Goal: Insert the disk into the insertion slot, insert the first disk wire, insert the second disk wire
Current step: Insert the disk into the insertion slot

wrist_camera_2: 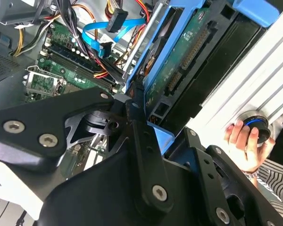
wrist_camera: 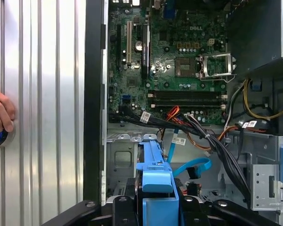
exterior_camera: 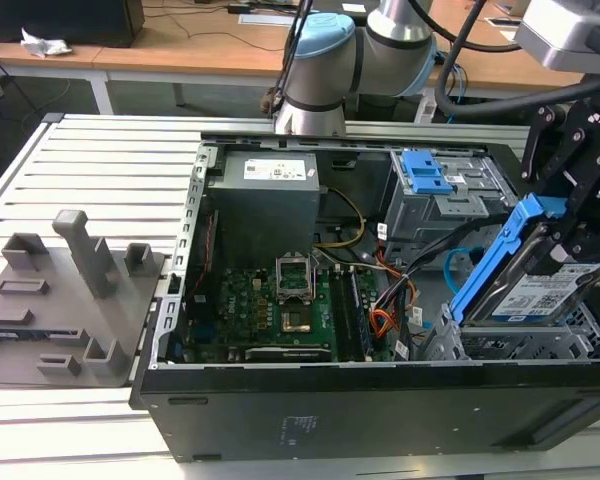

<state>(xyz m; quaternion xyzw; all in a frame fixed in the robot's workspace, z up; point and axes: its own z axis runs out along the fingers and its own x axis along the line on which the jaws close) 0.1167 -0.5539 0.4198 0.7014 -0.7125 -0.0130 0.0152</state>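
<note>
My gripper is shut on the disk, a silver-grey drive in a bright blue carrier. The disk hangs tilted, its lower end just over the insertion slot, the silver perforated cage at the case's corner on the exterior view's right. In the second wrist view the disk's green circuit board shows beyond the black fingers. The second disk wire, light blue with a dark plug, loops loose inside the case. The thin red-orange first disk wire lies loose by the motherboard.
The open black computer case lies on a slatted metal table. A grey bay with a blue latch stands behind the cage. Grey fixture blocks sit on the exterior view's left. A person's hand rests on a round button on the table.
</note>
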